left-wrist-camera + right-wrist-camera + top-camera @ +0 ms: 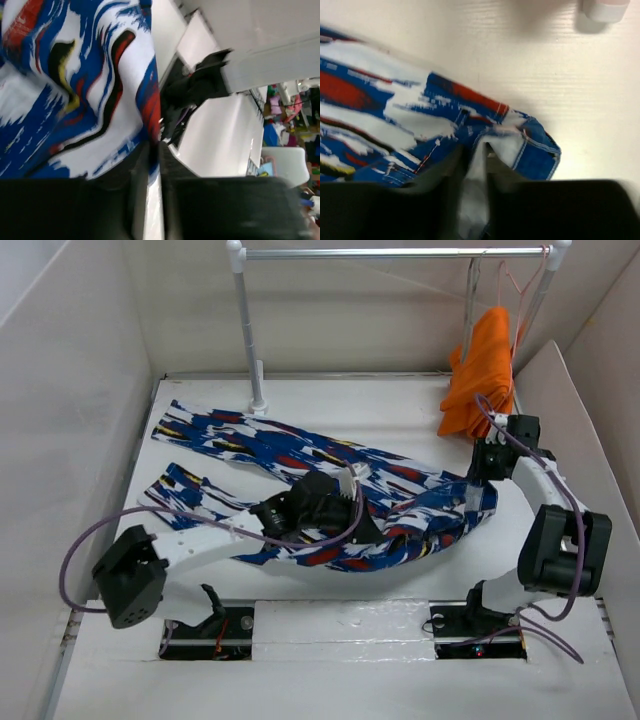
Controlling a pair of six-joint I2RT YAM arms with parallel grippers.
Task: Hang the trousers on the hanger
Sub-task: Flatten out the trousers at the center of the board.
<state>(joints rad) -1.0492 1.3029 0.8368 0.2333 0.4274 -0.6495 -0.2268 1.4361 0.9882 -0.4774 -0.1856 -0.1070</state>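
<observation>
The trousers lie spread across the white table, legs to the far left and waist to the right. My left gripper sits over their middle, shut on a fold of cloth. In the left wrist view the trousers hang from the left gripper. My right gripper is slightly open at the waist end. In the right wrist view the right gripper is slightly open over the waistband of the trousers. The dark grey hanger does not show in any view.
A white clothes rail stands at the back, with its left post on the table. A plain orange garment and a thin wire hanger hang at the rail's right end. White walls enclose the table.
</observation>
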